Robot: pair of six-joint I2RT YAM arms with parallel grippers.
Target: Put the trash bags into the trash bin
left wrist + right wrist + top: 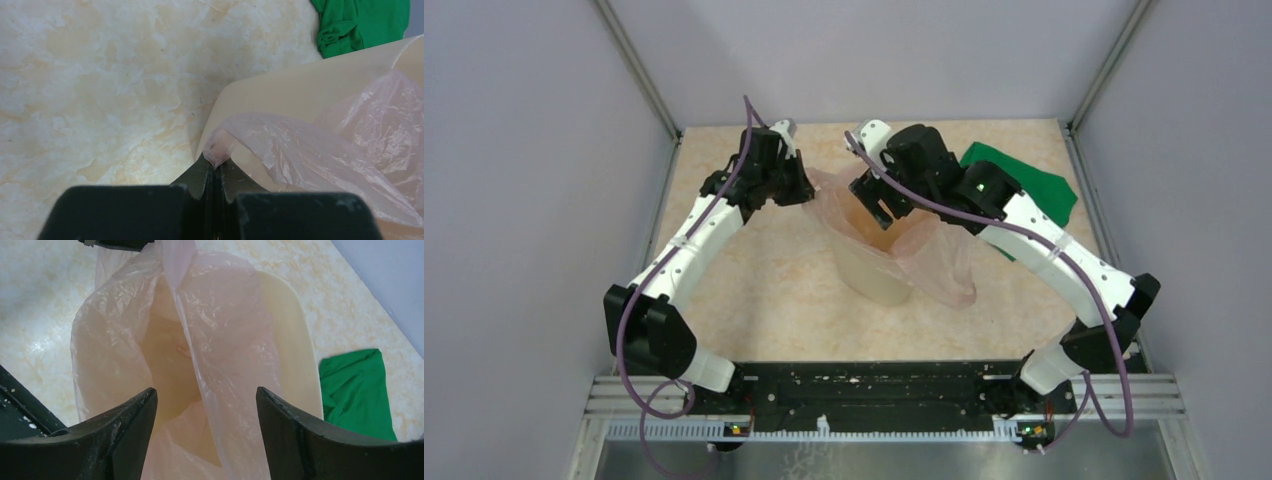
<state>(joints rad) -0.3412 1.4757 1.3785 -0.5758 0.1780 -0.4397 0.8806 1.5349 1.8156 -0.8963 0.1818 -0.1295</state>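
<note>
1. Marbled beige bench [764, 300] inside pale grey walls [524, 200], with both arms reaching in from the near edge.
2. Bin [879, 282] — cream, standing upright near the middle of the bench, between the two grippers.
3. Bag [946, 262] — thin pink film, crinkled, draped over the bin mouth. Part of it sags down inside the bin. Part spills over the right-hand wall and hangs outside it.
4. Left gripper [216, 167] is clenched on a corner of the bag, jaws pressed together with a small tuft of film pinched at the tips. It sits just beside the bin's left side, and the film stretches from it across to the mouth.
5. Right gripper [205, 395] is released, jaws wide apart, poised above the bin mouth and looking down into it. A fold of film runs down between the jaws; whether it touches either one cannot be told.
6. Green cloth [1024, 185] lies crumpled on the bench at the far right, partly behind the right arm and apart from the bin.
</note>
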